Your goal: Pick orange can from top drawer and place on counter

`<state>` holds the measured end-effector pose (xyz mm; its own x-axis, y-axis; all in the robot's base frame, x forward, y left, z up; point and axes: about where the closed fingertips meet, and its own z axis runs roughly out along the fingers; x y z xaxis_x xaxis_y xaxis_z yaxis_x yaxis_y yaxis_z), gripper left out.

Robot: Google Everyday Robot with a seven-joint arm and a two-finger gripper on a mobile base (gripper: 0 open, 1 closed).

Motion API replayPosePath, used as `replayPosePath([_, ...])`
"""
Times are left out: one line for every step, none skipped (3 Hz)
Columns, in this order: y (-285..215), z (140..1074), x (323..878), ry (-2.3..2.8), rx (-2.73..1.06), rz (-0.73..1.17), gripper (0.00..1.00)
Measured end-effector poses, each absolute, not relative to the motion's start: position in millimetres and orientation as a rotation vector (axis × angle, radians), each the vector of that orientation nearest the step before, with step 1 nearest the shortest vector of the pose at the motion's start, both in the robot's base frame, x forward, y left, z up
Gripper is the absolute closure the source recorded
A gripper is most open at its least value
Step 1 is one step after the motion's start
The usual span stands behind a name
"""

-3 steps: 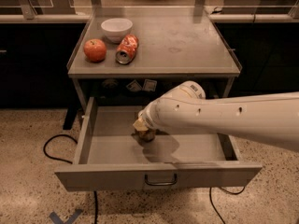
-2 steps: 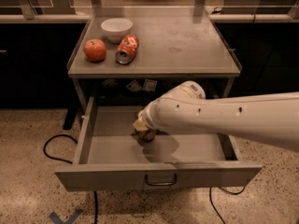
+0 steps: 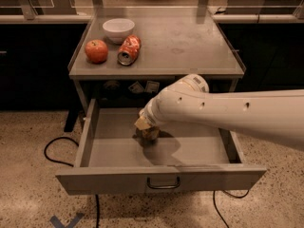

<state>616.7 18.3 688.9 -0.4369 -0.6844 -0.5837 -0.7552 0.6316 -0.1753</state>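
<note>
- The top drawer (image 3: 114, 148) stood pulled fully out below the counter (image 3: 190, 46), so its floor lay exposed from above; that gave the arm (image 3: 228, 113) room to come in from the right side and angle down.
- The orange can (image 3: 151, 134) was upright just off the drawer floor, left of the middle and well clear of the side walls and the front panel.
- The gripper (image 3: 145, 126) was down inside the drawer, right at the top of the can, with the bulky wrist covering most of it. It had closed on the can.
- The can appeared to be just coming off the drawer floor, so I judged the lift had just begun.
- On the counter's left side were a white bowl (image 3: 118, 30), an apple (image 3: 96, 51) and a dented red can (image 3: 129, 50) lying on its side. The middle and right of the surface seemed the likely place to set the can down.
- The counter's front edge overhung the back of the drawer, so the can would probably need to rise forward of it first.
</note>
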Motion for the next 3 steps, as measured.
replayPosePath([19.2,750.7,626.6,2.172,-1.201,0.102,1.0])
replayPosePath([16.5,858.1,649.3,2.113,-1.239,0.052,1.0])
replayPosePath([16.7,858.2,649.3,2.112,-1.238,0.053,1.0])
